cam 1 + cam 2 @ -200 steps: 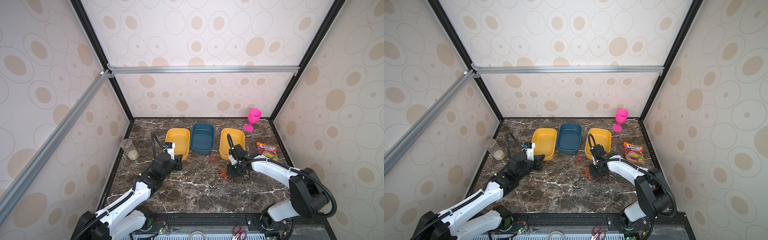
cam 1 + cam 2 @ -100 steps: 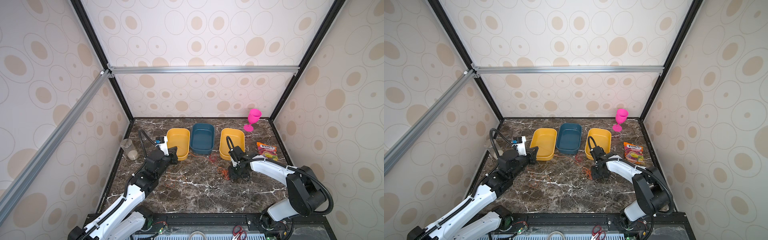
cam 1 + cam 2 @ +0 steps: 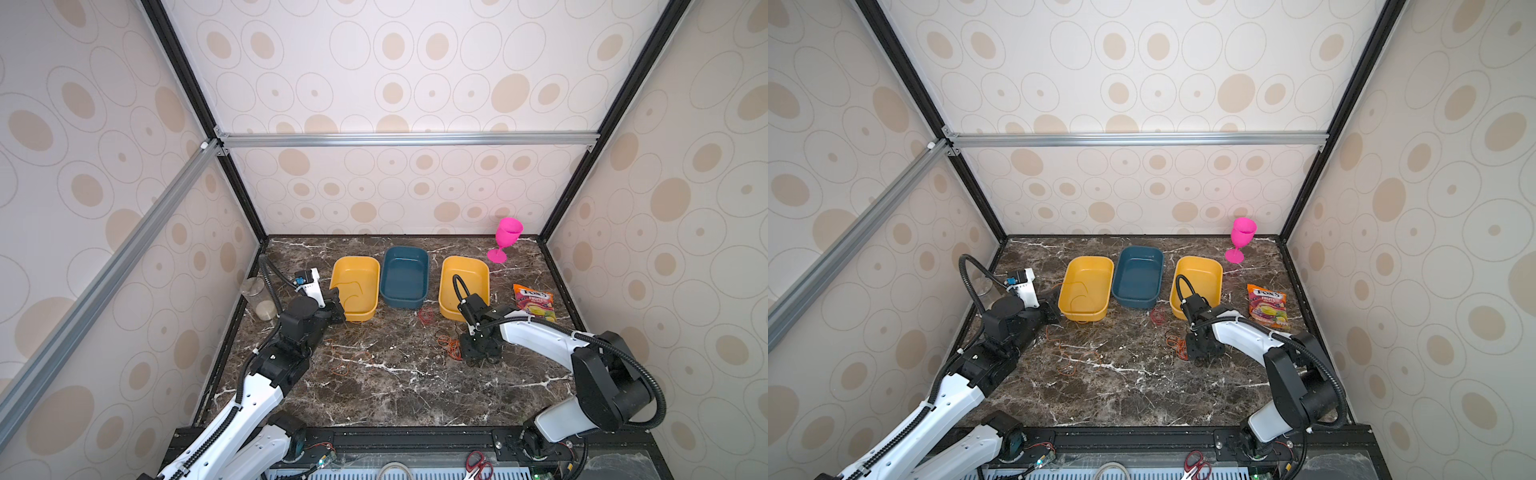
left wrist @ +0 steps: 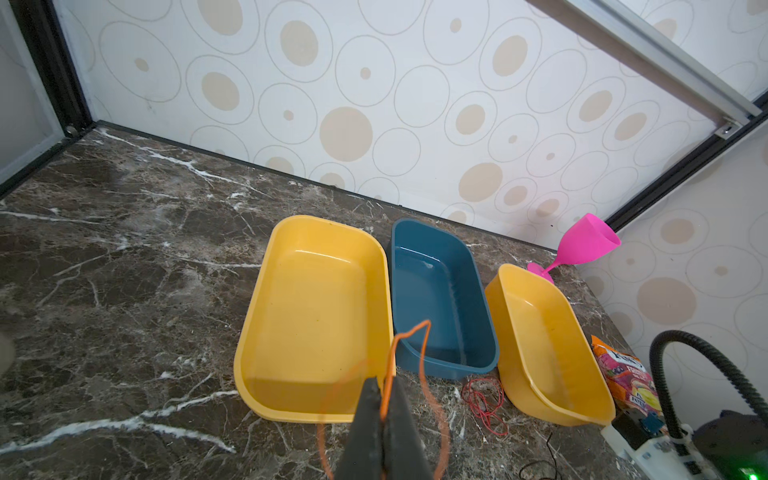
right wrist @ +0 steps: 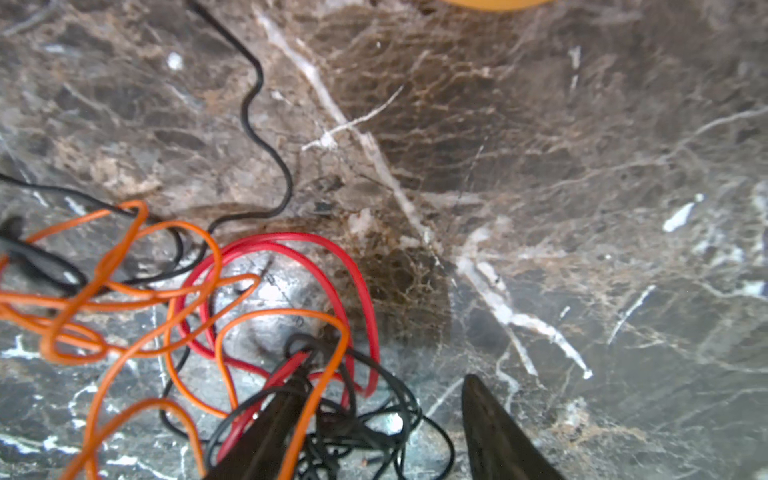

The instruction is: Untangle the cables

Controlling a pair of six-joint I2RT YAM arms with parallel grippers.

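Three plastic trays (image 3: pixel 405 250), yellow, blue, yellow, stand in a row near the far edge of the dark marble surface (image 3: pixel 395 399); thin orange, red and black cables (image 3: pixel 450 346) litter the middle. The near edge lies open.

A left yellow tray (image 3: pixel 359 268) and a right yellow tray (image 3: pixel 473 268) are flanking a blue tray (image 3: pixel 405 272); a pink goblet (image 3: pixel 509 232) is standing far right, a candy bag (image 3: pixel 534 301) lying nearer.

Shiny plastic on polished stone.
Table (image 4: pixel 124 291): dark marble look, smooth, glossy. Yellow trays and blue tray (image 4: pixel 436 291): glossy plastic. Pink goblet (image 4: pixel 586 245): smooth plastic. Snack bag (image 3: pixel 534 301): shiny foil. Cables (image 5: pixel 199 295): smooth plastic coating. Crossbar (image 3: pixel 407 139), upper centre: brushed metal.
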